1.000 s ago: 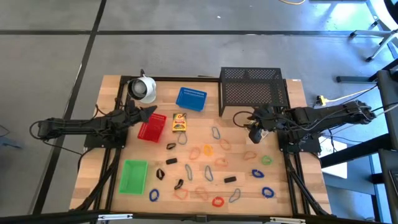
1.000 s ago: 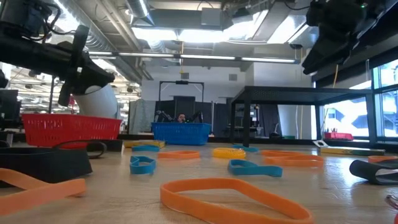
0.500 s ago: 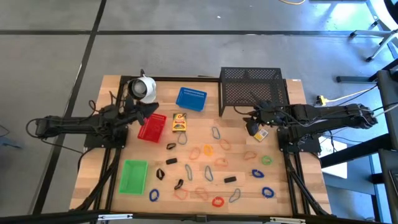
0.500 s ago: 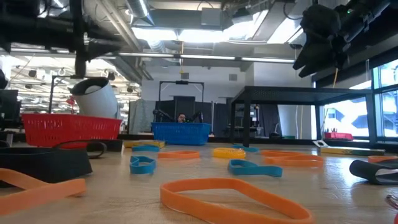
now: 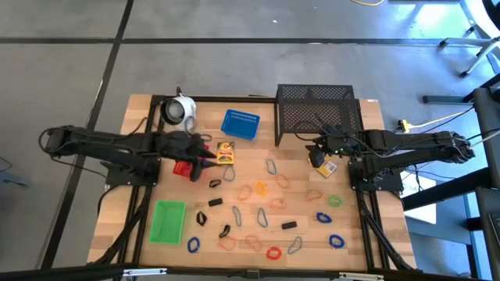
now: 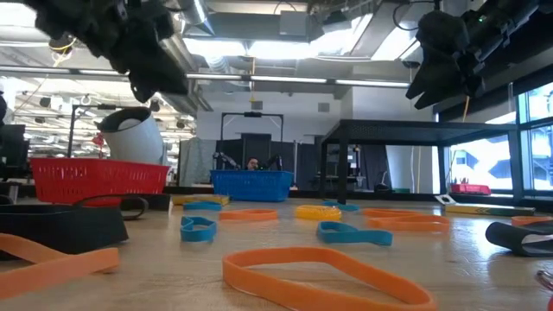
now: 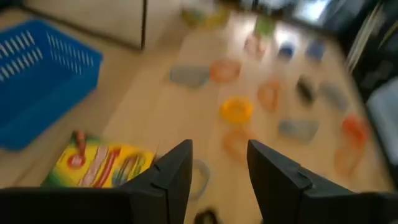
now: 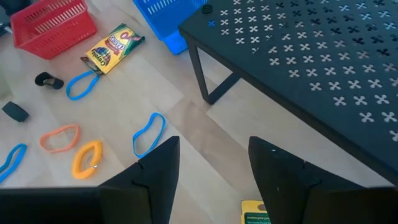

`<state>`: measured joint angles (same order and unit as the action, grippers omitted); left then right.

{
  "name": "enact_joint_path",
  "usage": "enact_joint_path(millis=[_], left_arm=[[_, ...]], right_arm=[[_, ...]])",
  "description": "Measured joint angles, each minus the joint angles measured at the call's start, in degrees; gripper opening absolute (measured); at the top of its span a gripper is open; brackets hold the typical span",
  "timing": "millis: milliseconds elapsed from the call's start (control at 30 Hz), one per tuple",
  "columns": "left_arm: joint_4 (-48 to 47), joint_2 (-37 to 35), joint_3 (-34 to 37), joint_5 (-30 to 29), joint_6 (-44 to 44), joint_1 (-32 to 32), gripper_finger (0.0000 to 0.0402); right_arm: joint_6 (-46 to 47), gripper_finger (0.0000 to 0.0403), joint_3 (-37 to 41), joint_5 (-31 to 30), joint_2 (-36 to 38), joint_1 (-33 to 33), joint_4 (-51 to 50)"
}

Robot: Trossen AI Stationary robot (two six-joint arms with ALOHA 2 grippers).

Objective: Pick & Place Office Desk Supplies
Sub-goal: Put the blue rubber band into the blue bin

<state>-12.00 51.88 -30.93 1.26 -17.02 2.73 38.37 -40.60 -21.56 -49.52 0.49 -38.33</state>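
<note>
Partly hidden under left claw: red tray.

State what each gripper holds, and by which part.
Nothing: the left gripper and right gripper both show open, empty fingers.

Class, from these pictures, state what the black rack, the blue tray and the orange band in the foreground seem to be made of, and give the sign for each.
Rack: probably painted sheet metal, matte black, with punched cross-shaped holes and thin straight legs.
Blue tray: likely moulded plastic, with uniform bright colour and slotted lattice walls.
Orange band: seemingly rubber, a flat, limp, dull loop lying slack on the table.
</note>
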Motion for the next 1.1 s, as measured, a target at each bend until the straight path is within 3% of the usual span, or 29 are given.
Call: enact_joint_path(millis=[233,600,1100], left_arm=[[-4.4,13.4,-8.2,-0.1,8.4,-2.4,0.0148],[-4.6,31.5,-13.9,0.0,18.2,-6.7,0.0148],[-2.5,43.8,-16.1,-3.4,19.3,-7.8,0.0148]], right_arm=[[-1.1,0.0194,0.0,-0.1,0.0,0.0,0.0],[-5.8,0.0194,0.0,0.0,0.0,0.0,0.0],[-6.6,0.0194,0.0,0.0,0.0,0.0,0.0]])
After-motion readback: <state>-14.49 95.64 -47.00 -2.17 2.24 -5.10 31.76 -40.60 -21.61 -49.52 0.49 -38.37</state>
